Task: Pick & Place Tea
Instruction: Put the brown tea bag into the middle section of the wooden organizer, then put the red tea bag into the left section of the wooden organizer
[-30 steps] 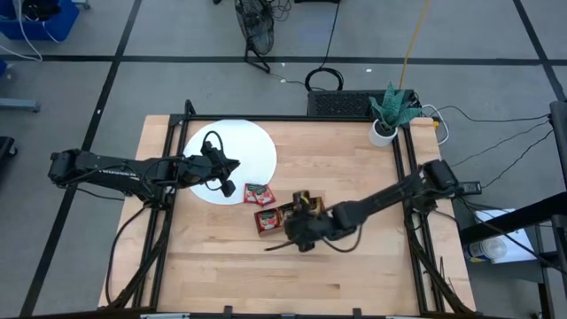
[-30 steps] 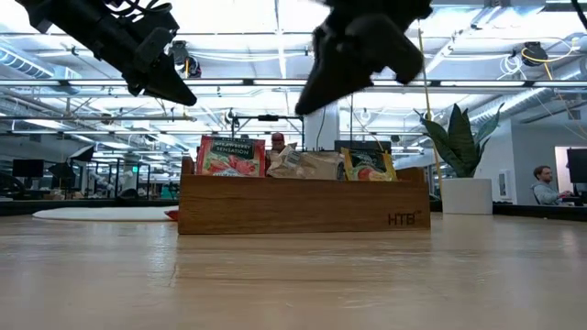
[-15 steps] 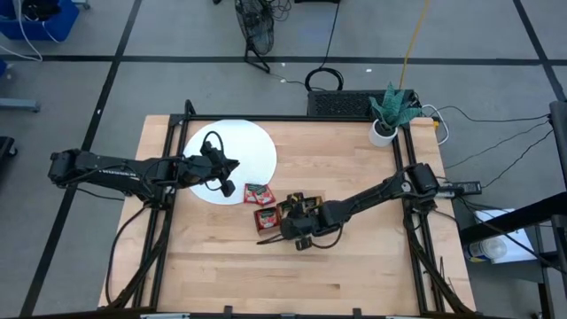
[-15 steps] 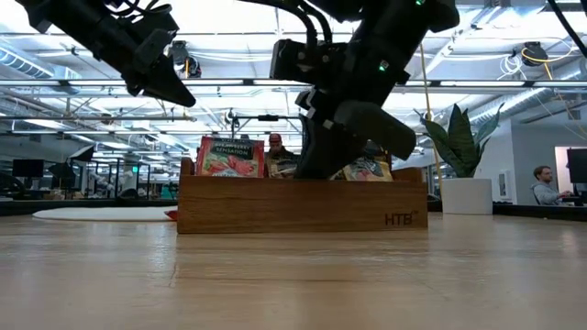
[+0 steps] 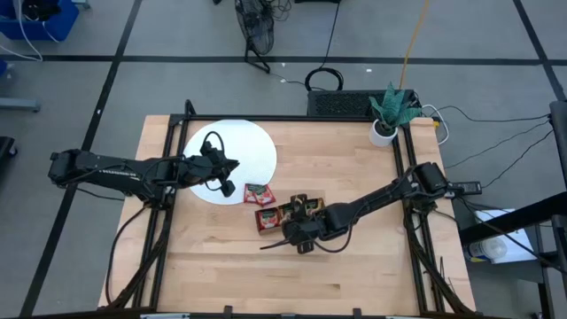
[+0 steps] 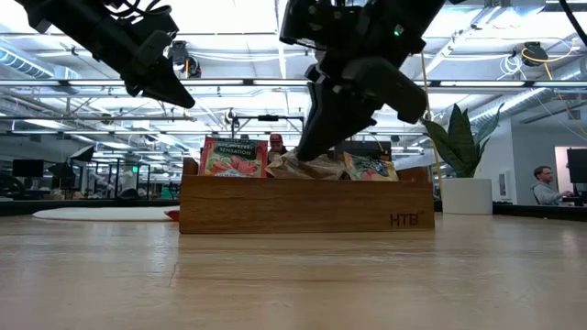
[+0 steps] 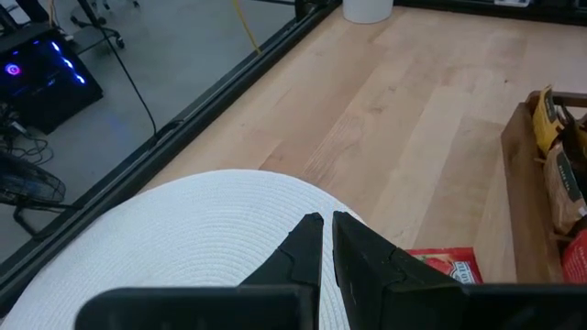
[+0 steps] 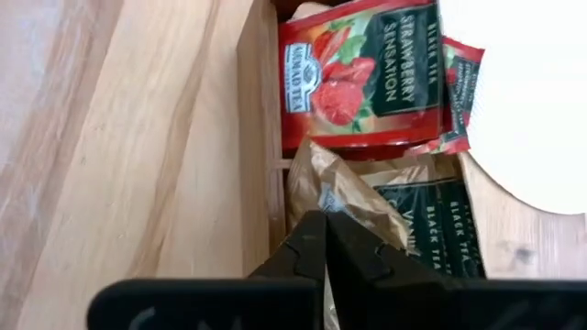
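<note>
We see the tea as small flat square sachets: glossy red strawberry-printed sachets (image 8: 362, 78) and crinkled tan-and-green sachets (image 8: 385, 215) standing in the long brown three-compartment wooden tray (image 5: 288, 215), plus two loose red sachets (image 5: 258, 193) lying on the pale wooden plank counter (image 5: 354, 159) just beside the round white woven disc (image 5: 252, 146). The right hand (image 8: 323, 240) is lowered into the tray's middle compartment with its fingers closed together, the tips at a crumpled tan sachet. The left hand (image 7: 323, 240) hovers over the disc's edge, its fingers nearly closed on nothing, with the loose red sachets near its tips.
</note>
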Available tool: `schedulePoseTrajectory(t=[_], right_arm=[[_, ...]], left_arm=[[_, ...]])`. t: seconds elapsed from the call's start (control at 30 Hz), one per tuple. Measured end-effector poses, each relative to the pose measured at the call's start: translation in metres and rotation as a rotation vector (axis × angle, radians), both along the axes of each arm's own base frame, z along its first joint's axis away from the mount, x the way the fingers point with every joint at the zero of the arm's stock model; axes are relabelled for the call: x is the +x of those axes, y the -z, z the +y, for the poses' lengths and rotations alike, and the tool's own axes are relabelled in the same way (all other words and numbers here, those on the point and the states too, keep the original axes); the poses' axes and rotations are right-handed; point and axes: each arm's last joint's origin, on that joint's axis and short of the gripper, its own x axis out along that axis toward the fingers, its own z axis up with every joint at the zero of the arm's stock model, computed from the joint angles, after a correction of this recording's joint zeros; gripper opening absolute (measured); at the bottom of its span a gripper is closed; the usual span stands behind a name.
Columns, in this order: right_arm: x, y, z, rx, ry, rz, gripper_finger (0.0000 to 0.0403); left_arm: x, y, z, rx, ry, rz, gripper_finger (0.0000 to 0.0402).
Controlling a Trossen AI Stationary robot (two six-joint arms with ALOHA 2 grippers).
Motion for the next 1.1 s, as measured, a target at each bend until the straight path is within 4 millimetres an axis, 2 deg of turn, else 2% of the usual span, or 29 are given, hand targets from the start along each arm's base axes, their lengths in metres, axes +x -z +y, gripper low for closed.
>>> schedulePoseTrajectory(t=[0.23, 0.37, 0.5, 0.6, 0.67, 0.77, 0.9, 1.1], right_arm=[[-0.002, -0.005, 0.002, -0.008, -0.010, -0.012, 0.0000], [-0.011, -0.035, 0.007, -0.067, -0.002, -0.117, 0.0000], [-0.023, -0.069, 0.007, -0.129, 0.033, -0.235, 0.0001], [-0.031, -0.091, -0.001, -0.146, 0.056, -0.294, 0.0015], [-0.036, -0.101, -0.008, -0.137, 0.071, -0.320, 0.0035], [-0.042, -0.104, -0.018, -0.129, 0.094, -0.342, 0.0070], [-0.048, -0.096, -0.033, -0.117, 0.132, -0.384, 0.0110], [-0.055, -0.072, -0.052, -0.142, 0.161, -0.402, 0.0146]], left_arm=[[-0.001, 0.001, 0.000, 0.001, 0.001, 0.020, 0.0037], [-0.006, 0.011, -0.001, -0.043, 0.014, 0.124, 0.0037], [0.003, 0.028, -0.003, -0.115, 0.049, 0.224, 0.0047], [0.019, 0.044, -0.005, -0.169, 0.112, 0.266, 0.0082], [0.029, 0.059, -0.006, -0.126, 0.167, 0.341, 0.0115], [0.041, 0.079, -0.008, 0.002, 0.245, 0.454, 0.0170], [0.054, 0.099, -0.013, 0.121, 0.308, 0.528, 0.0228], [0.060, 0.113, -0.016, 0.155, 0.357, 0.570, 0.0275]])
